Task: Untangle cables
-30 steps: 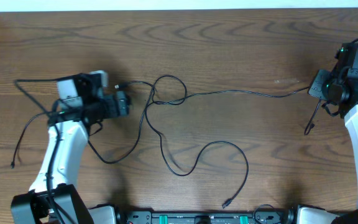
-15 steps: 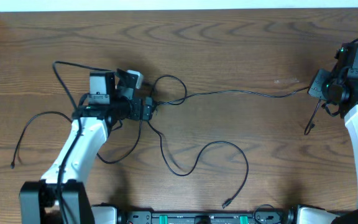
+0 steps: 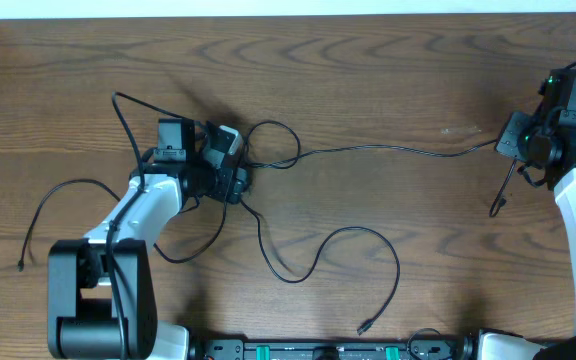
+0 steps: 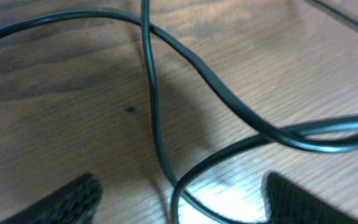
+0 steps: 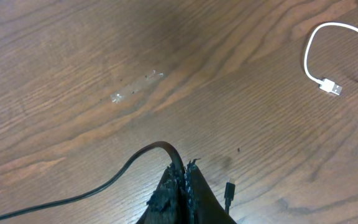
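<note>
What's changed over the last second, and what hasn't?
The left gripper swung right to the loop in the black cable and now sits open over its crossing strands, nothing gripped yet. The right gripper stayed put, shut on the cable's far end. The cable's layout is unchanged.

The table (image 3: 418,80) is brown wood with bold grain and a low satin sheen, the black cable (image 4: 216,84) has a smooth, faintly glossy plastic jacket, the pads (image 4: 73,198) of the left gripper (image 4: 179,202) are coarse matt black, and the white cable (image 5: 337,24) is glossy with a silvery metal plug (image 5: 331,87).
</note>
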You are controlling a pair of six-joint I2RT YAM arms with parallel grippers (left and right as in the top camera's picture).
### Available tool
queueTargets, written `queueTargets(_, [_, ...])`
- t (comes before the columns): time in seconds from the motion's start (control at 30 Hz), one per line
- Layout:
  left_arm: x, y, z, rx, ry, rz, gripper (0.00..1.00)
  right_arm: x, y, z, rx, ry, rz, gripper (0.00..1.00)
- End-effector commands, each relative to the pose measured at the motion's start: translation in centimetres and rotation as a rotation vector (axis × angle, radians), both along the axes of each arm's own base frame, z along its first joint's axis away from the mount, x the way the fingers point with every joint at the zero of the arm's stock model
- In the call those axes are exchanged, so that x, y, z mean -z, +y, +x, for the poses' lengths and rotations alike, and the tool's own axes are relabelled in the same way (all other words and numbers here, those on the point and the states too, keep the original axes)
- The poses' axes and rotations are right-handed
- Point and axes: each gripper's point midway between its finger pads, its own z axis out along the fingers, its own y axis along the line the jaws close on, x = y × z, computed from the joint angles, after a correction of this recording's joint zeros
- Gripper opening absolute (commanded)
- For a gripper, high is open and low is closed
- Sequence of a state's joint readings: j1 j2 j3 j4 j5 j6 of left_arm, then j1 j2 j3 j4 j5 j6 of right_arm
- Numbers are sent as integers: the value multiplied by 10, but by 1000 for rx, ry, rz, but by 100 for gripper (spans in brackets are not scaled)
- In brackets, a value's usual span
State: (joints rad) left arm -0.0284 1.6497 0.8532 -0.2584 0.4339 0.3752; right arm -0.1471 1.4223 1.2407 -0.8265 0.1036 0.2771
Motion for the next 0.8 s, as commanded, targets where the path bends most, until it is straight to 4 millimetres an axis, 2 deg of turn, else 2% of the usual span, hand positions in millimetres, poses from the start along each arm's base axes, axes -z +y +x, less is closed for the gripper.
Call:
queueTargets(0.0, [9, 0, 1, 17, 6, 11, 68, -3, 0, 3, 4, -10, 7, 1])
queueTargets(0.17, [21, -1, 1, 19, 32, 8, 68, -3, 0, 3, 3, -10, 8, 1])
queueTargets(0.2, [23, -1, 0, 20, 37, 5, 64, -3, 0, 3, 3, -10, 9, 1])
queueTargets(0.23, [24, -1, 0, 20, 39, 5, 50, -3, 0, 3, 3, -10, 8, 1])
queueTargets(0.37, [23, -1, 1, 16, 34, 3, 43, -3, 0, 3, 3, -10, 9, 1])
queueTargets(0.4, [23, -1, 2, 17, 32, 3, 31, -3, 0, 3, 3, -11, 9, 1])
queueTargets(0.43, [23, -1, 2, 16, 31, 4, 14, -3, 1, 3, 2, -10, 10, 1])
queueTargets(0.47, [23, -1, 2, 16, 31, 4, 8, -3, 1, 3, 2, -10, 10, 1])
queueTargets(0.67, [21, 4, 11, -67, 22, -1, 7, -3, 1, 3, 2, -10, 10, 1])
queueTargets(0.77, [23, 30, 24, -258, 15, 82, 8, -3, 0, 3, 2, -9, 10, 1])
